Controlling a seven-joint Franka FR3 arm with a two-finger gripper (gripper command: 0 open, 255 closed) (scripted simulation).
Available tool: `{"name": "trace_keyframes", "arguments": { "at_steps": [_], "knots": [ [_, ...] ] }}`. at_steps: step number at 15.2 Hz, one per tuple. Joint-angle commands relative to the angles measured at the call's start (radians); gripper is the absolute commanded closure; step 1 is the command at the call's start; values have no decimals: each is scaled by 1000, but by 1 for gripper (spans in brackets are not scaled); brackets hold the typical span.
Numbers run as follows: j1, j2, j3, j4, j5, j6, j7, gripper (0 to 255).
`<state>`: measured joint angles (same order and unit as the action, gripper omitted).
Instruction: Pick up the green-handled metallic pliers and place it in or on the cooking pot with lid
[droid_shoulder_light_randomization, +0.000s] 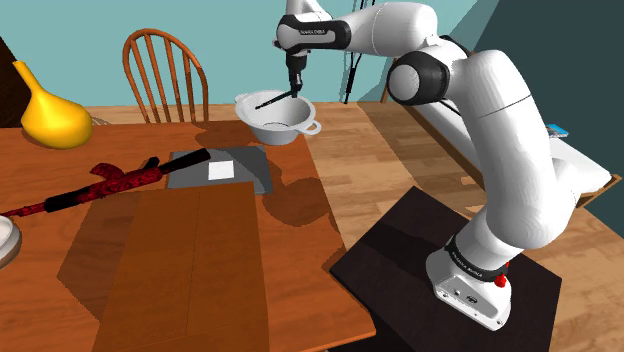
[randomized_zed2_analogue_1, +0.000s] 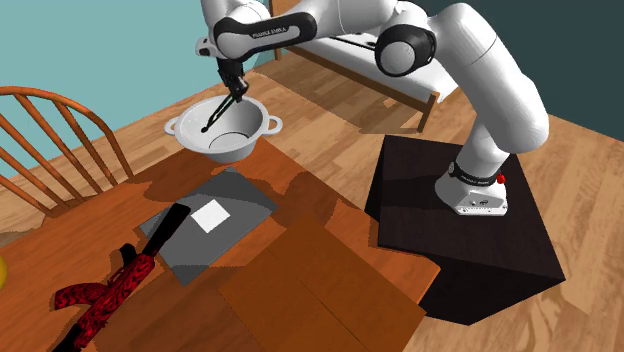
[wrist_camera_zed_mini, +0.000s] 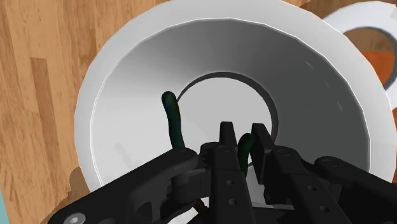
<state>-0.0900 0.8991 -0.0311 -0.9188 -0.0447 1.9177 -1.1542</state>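
Note:
The pliers (droid_shoulder_light_randomization: 272, 100) have dark green handles and hang tilted inside the mouth of a white, lidless cooking pot (droid_shoulder_light_randomization: 275, 120) at the far end of the wooden table. My black gripper (droid_shoulder_light_randomization: 295, 88) is directly above the pot and shut on the pliers. In the second exterior view the pliers (randomized_zed2_analogue_1: 218, 115) slant down from the gripper (randomized_zed2_analogue_1: 238, 92) into the pot (randomized_zed2_analogue_1: 225, 140). In the wrist view the fingers of the gripper (wrist_camera_zed_mini: 245, 149) clasp one green handle, the other handle of the pliers (wrist_camera_zed_mini: 173, 121) curves out over the pot's inner wall (wrist_camera_zed_mini: 127, 95).
A grey mat (droid_shoulder_light_randomization: 225, 170) with a white square lies in front of the pot, with a red-and-black tool (droid_shoulder_light_randomization: 100, 185) beside it. A yellow vase (droid_shoulder_light_randomization: 50, 115) and a wooden chair (droid_shoulder_light_randomization: 165, 70) stand at the back. The black stand (droid_shoulder_light_randomization: 440, 270) is beside the table.

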Motion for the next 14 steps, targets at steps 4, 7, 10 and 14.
{"name": "trace_keyframes", "arguments": {
  "at_steps": [4, 7, 10, 14],
  "knots": [
    [0, 12, 0, -50, -1, 62, 3, 255],
    [0, 24, 0, -70, -1, 94, 4, 255],
    [0, 36, 0, -86, -1, 122, 6, 255],
    [0, 36, 0, -85, -1, 122, 6, 255]
  ]
}}
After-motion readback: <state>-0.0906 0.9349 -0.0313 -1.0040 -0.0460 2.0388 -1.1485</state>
